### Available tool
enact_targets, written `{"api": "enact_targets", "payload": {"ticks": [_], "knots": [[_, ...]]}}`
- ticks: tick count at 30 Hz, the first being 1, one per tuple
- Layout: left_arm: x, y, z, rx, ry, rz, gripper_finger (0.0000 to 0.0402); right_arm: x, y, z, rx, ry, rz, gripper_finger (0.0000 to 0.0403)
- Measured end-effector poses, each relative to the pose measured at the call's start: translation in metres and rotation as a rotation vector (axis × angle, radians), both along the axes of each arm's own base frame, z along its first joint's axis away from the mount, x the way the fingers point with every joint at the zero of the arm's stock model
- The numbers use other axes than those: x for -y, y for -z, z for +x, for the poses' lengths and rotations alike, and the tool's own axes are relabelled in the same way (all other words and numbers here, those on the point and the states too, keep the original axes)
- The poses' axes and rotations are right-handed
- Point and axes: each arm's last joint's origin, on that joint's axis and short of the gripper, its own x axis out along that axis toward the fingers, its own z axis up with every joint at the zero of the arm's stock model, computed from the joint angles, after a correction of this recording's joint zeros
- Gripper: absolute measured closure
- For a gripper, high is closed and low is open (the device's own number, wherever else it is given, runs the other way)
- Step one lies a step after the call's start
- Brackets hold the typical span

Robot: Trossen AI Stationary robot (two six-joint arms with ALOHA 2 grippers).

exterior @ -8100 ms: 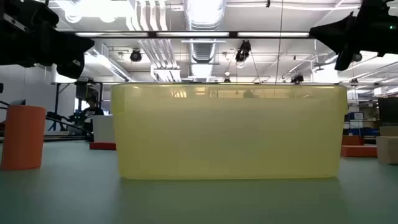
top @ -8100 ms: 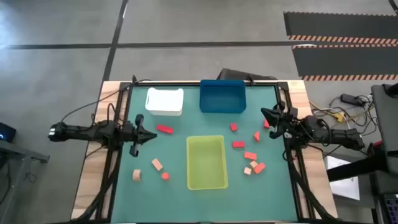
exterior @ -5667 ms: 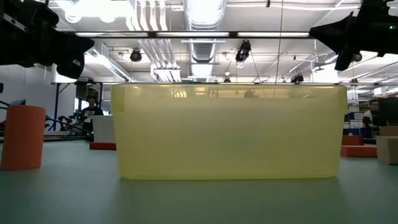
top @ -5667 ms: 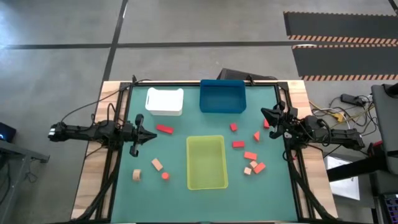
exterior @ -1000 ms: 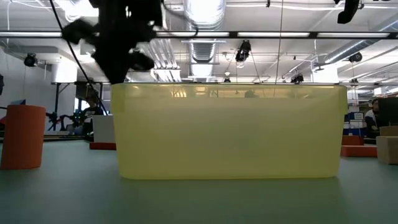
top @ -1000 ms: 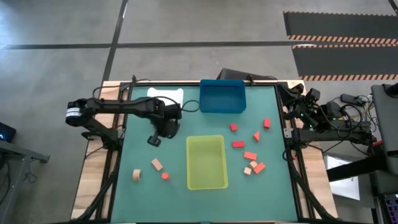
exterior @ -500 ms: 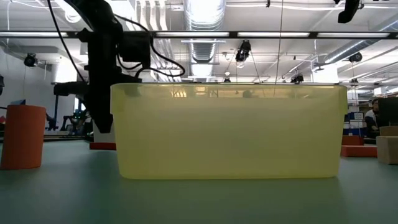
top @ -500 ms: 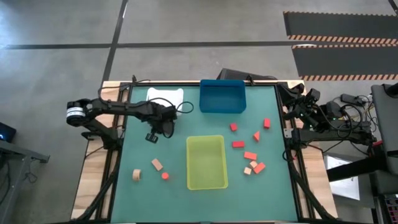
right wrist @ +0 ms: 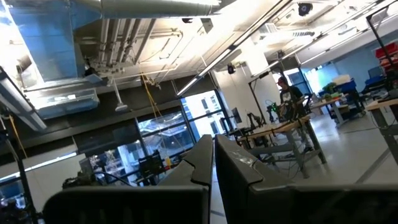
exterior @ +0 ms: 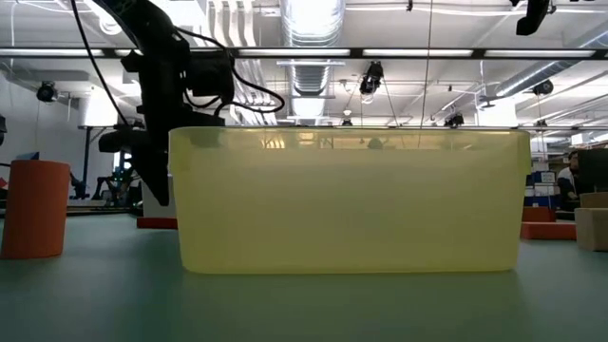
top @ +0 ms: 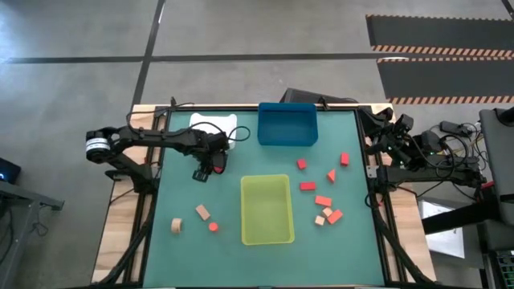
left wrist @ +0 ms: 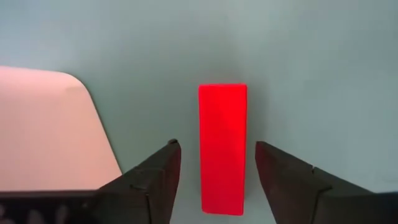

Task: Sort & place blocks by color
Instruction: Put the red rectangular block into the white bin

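Overall: no brand, label or readable writing shows on any bin, block or arm.
Left arm: reaches from the table's left edge across the green mat [top: 185, 201], bent at the elbow, wrist turned down near the white bin [top: 213, 124].
Left gripper [left wrist: 214, 167]: pointing straight down, fingers [left wrist: 155, 180] spread apart on either side of a red bar block [left wrist: 222, 148]; a gap shows on both sides, nothing gripped.
Red bar block: lying flat on the mat just beside the white bin's corner, lengthwise between the fingers; its near end is fully visible in the wrist view.
Right arm: folded back off the table's right edge, waiting.
Right gripper [right wrist: 213, 163]: aimed up into the room, fingers pressed together, empty.
Blocks, right group [top: 323, 201]: red and coral pieces with two tan, scattered right of the yellow-green bin [top: 267, 210].
Blocks, left group [top: 202, 212]: two tan pieces and a small red one, left of the yellow-green bin.
Blue bin [top: 287, 125]: at the far edge, beside the white bin.
Hard to make out: white bin partly covered by the left arm from above; low view is mostly filled by the yellow-green bin's wall, hiding most blocks.
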Motion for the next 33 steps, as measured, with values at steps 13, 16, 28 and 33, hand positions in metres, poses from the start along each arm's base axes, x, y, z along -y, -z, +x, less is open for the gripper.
{"api": "enact_targets", "payload": {"ticks": [13,16,28,33], "knots": [[0.002,0.01,-0.006,-0.024,-0.001,-0.009,0.0208,0.0,0.0,0.0,0.023,-0.018,0.031,0.0394],[0.003,0.014,-0.008,-0.028,-0.001,-0.011,0.0208,0.0,0.0,0.0,0.037,-0.029,0.049,0.0394],[0.0,0.013,0.002,0.082,0.005,0.024,0.0208,0.0,0.0,0.0,0.058,-0.046,0.077,0.0394],[0.0,0.014,-0.001,0.067,-0.002,0.012,0.0208,0.0,0.0,0.0,0.059,-0.046,0.078,0.0394]]}}
